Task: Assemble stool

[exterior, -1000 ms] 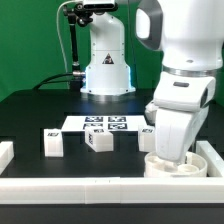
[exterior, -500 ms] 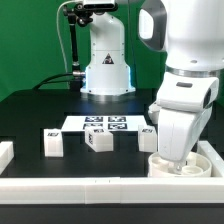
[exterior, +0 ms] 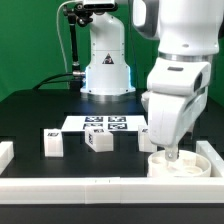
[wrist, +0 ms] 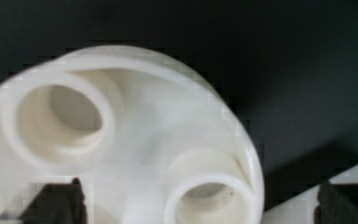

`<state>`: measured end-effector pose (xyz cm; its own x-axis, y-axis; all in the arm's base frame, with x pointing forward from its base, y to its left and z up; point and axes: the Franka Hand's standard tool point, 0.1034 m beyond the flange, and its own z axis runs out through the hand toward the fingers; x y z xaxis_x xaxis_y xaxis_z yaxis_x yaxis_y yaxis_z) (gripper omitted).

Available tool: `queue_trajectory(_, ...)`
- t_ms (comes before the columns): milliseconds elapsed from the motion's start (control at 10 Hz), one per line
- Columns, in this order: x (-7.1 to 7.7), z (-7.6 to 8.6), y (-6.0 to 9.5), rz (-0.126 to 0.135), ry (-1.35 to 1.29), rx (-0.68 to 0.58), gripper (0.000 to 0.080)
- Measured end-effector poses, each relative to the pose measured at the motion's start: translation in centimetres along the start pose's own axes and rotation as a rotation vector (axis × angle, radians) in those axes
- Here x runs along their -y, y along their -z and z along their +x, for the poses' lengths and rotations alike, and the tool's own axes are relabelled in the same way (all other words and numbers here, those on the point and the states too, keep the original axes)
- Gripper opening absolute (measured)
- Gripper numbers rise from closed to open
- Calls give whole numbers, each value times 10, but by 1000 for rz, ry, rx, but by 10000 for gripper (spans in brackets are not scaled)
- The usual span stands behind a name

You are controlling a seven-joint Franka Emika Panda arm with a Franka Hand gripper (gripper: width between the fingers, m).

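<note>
The stool's round white seat lies flat at the exterior view's right, in the corner of the white rails. My gripper hangs just above it, jaws spread wide and holding nothing. In the wrist view the seat fills the left and lower part of the picture, showing two round sockets, and the gripper has a dark fingertip at each side of it. Two white legs with tags stand on the black table, one at the left and one near the middle. A third leg is partly hidden behind my arm.
The marker board lies flat behind the legs. White rails run along the front, the right and the left of the table. The robot's base stands at the back.
The gripper has gone from partly open to wide open, letting go of the seat. The arm has lifted slightly and leaned toward the exterior view's left. The seat stays in its corner.
</note>
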<state>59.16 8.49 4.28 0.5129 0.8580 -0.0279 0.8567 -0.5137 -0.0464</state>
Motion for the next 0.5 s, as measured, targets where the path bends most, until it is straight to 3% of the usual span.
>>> queue_trajectory(200,-4,-16,16,-11,-24,-3,649)
queue_trajectory(300,-2,-33,22,-12,-45,3,649)
queue_trajectory(500,9,-53,23,-14,-80,6,649)
